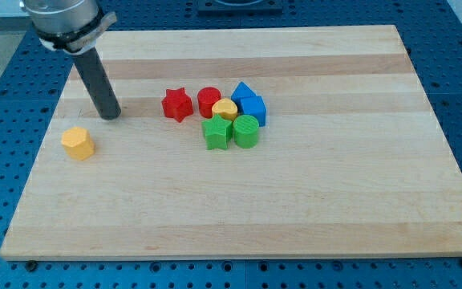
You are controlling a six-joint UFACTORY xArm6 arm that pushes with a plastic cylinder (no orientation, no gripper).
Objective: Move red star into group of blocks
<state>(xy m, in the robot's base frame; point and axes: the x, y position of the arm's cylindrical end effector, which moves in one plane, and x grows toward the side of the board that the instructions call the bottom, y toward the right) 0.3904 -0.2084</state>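
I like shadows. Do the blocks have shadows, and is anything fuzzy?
In the camera view, light is soft and even: the red star and yellow block cast only faint shadows; my tip darkens the wooden board slightly; everything looks sharp, without glare.

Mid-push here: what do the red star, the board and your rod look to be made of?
Red star: probably painted wood or moulded plastic; uniform matte colour, soft edges, no grain, so I cannot tell which. Board: light wood, smooth finish, with visible grain and lengthwise plank strips. Rod: dark, matte, likely plastic or rubber-coated; my tip sits to the star's left, apart from it.
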